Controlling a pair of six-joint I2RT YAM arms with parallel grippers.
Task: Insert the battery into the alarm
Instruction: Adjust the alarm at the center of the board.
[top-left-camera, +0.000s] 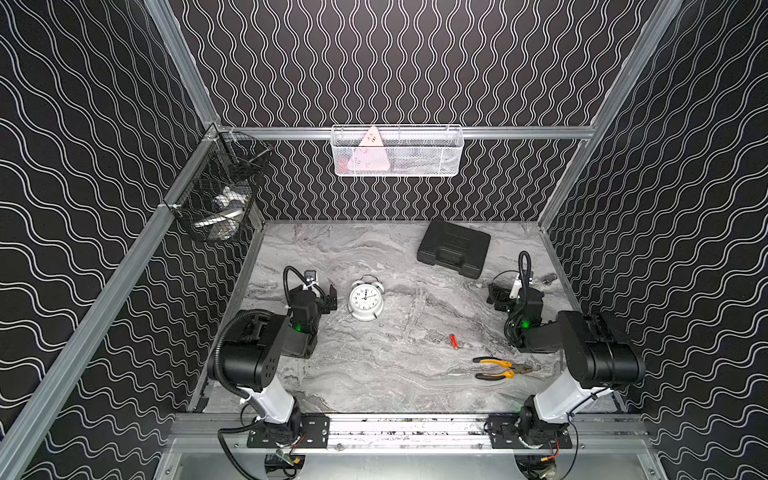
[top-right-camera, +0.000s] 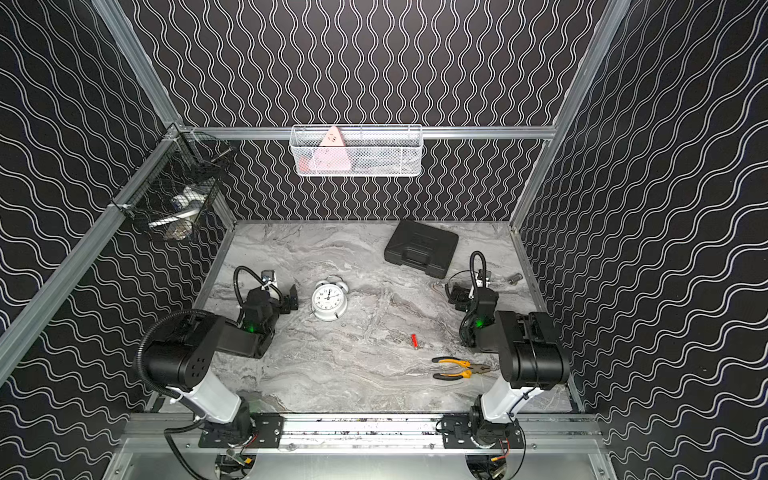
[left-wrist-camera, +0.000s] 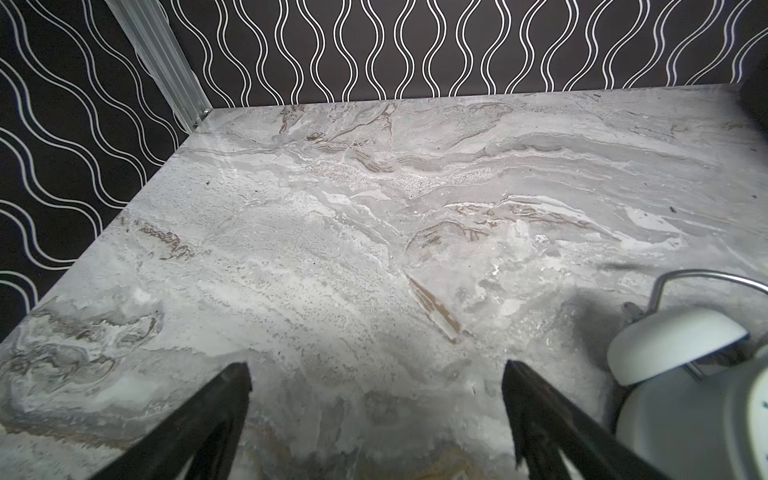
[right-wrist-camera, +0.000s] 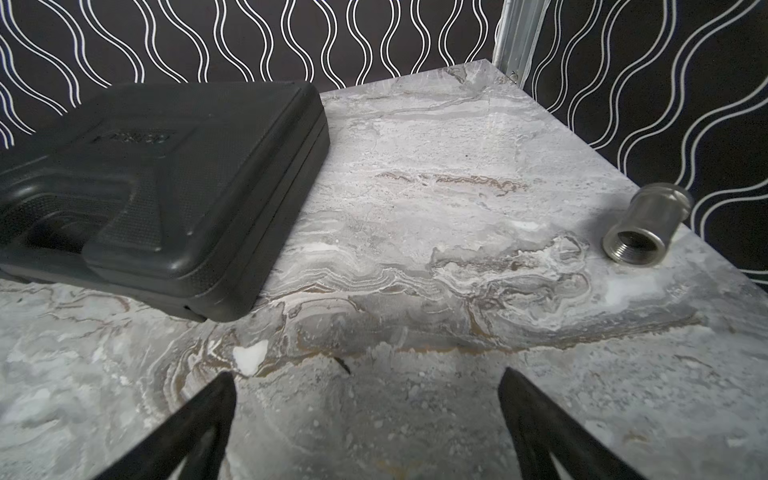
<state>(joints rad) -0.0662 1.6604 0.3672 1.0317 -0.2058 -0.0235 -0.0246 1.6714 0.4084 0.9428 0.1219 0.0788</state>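
- The round white twin-bell alarm clock (top-left-camera: 365, 298) (top-right-camera: 329, 299) sits on the grey marble-patterned tabletop (top-left-camera: 374, 386), just toward 10 o'clock from its centre. The white dial faces the top views, bells toward 12 o'clock and legs toward 6 o'clock. It seems to lie on its back, though the angle leaves that unsure.
- The small red cylindrical battery (top-left-camera: 453, 341) (top-right-camera: 414, 341) lies flat on the marble at 4 o'clock from the clock, well apart from it. Nothing touches it.
- The left gripper (top-left-camera: 326, 297) (left-wrist-camera: 374, 374) hangs just beside the clock at its 9 o'clock. Its jaws are spread wide and hold nothing, and a white bell (left-wrist-camera: 673, 345) is close to one finger.
- The right gripper (top-left-camera: 498, 297) (right-wrist-camera: 365, 378) is at the clock's 3 o'clock, well apart, jaws equally wide over bare marble. The battery is at its 7 o'clock.
- Yellow-handled pliers (top-left-camera: 500, 368) lie at 4 o'clock from the battery, near it.
- A black rectangular plastic case (top-left-camera: 454, 247) (right-wrist-camera: 166, 187) rests at 1 o'clock from the table's centre.
- A short silvery threaded metal sleeve (right-wrist-camera: 642, 224) lies at the table's 3 o'clock edge.
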